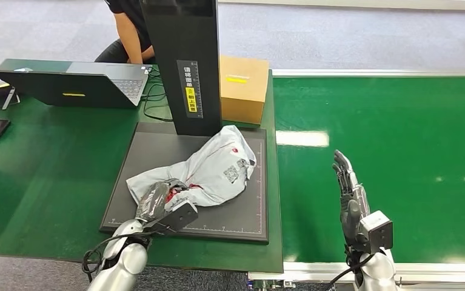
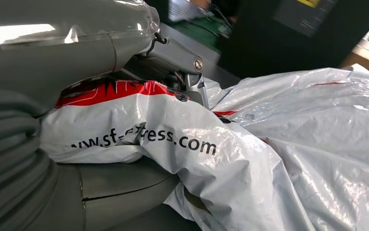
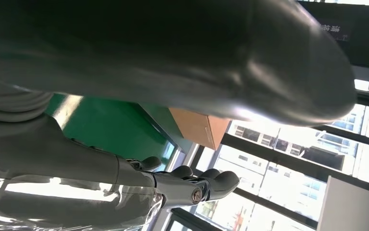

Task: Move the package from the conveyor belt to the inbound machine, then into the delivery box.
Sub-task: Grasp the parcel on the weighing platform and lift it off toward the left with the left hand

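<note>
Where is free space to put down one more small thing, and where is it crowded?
Free: the green conveyor belt around the empty right hand; the green table between the laptop and the black scanner platform. Crowded: the platform, where the left hand grips the grey plastic package.

package [image 1: 208, 171]: glossy crinkled plastic | scanner platform [image 1: 157, 142]: matt black | box [image 1: 242, 88]: cardboard

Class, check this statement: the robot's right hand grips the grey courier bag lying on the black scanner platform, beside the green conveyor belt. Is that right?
Not quite: the left hand grips the grey courier bag, as the head view shows. The right hand is raised over the green conveyor belt, holding nothing. The bag does lie on the black scanner platform, beside the belt.
</note>
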{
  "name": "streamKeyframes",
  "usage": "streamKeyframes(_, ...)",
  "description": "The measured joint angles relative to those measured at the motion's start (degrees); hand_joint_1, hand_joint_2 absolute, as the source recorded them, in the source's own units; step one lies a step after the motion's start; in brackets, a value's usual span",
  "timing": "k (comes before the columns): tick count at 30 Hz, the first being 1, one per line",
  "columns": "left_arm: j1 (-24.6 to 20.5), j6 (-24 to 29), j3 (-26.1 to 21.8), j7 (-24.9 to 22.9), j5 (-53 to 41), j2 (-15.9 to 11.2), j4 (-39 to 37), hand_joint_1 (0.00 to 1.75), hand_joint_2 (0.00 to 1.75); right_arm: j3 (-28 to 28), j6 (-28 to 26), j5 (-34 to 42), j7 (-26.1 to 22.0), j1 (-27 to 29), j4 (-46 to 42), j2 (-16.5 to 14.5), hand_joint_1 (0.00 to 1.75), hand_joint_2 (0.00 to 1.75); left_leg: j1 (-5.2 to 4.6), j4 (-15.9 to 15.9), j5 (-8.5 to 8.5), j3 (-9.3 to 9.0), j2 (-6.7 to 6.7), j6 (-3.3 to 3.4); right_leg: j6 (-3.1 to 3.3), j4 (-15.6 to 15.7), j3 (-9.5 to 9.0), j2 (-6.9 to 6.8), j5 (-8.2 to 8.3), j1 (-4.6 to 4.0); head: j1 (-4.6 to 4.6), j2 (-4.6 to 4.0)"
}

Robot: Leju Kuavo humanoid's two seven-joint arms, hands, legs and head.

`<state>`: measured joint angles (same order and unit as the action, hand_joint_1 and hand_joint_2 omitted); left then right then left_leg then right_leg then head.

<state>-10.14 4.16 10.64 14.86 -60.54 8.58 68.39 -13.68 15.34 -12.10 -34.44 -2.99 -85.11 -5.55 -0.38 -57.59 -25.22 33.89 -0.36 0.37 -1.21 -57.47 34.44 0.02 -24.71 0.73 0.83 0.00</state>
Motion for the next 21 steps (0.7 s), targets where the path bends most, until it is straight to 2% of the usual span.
streamKeyframes(10, -0.1, 2.7, -2.8, -0.8, -1.4, -0.1, 0.0, 1.75, 1.75, -0.7, 0.0, 0.1, 0.0, 0.4, -0.5, 0.0, 0.0, 0.0, 0.01, 0.0, 0.02, -0.05, 0.01, -0.06, 0.02, 0.0, -0.02, 0.02, 0.01, -0.01, 0.01, 0.0)
streamKeyframes(16, 0.5, 10.3, -8.7, -1.9, -1.9, -1.5, 2.4, 1.75, 1.75, -1.4, 0.0, 0.8, 0.0, 1.4, -1.8, 0.0, 0.0, 0.0, 0.02, 0.0, 0.03, 0.0, 0.02, -0.07, 0.03, 0.0, 0.04, 0.03, 0.0, -0.02, 0.02, 0.0)
streamKeyframes(21, 1.6, 19.5, -16.5, 0.8, -0.2, -2.2, 7.4, 1.75, 1.75, -2.8, 0.1, 1.2, 0.0, 2.6, -3.3, -0.3, 0.0, 0.0, 0.04, 0.0, 0.02, 0.07, 0.0, -0.07, 0.06, 0.0, 0.08, 0.01, -0.03, -0.03, 0.02, 0.0)
